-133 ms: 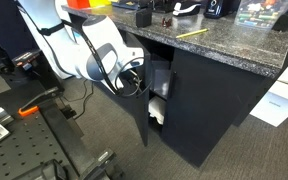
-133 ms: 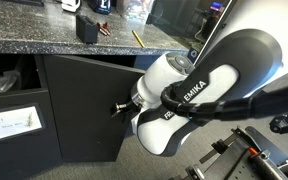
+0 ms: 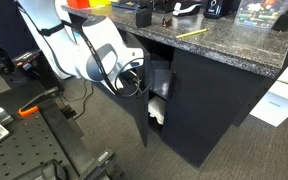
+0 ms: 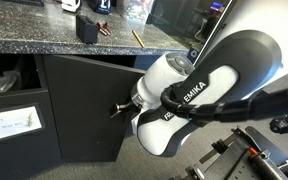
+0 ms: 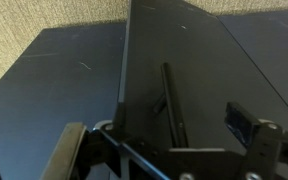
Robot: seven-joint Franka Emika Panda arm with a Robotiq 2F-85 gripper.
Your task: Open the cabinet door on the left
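Wrist view: the claw [image 5: 164,142] stands spread wide and grips nothing. The matte-black cabinet door [image 5: 199,60] is directly ahead of it, with the slim bar handle [image 5: 171,100] lined up between the two fingers. In an exterior view the door stands ajar beneath a speckled granite table [image 3: 224,45] above the claw. Grey carpet [image 3: 104,122] covers the floor below.

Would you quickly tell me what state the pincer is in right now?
The pincer is open, fingers spread wide at the edge of the cabinet door, clamping nothing.
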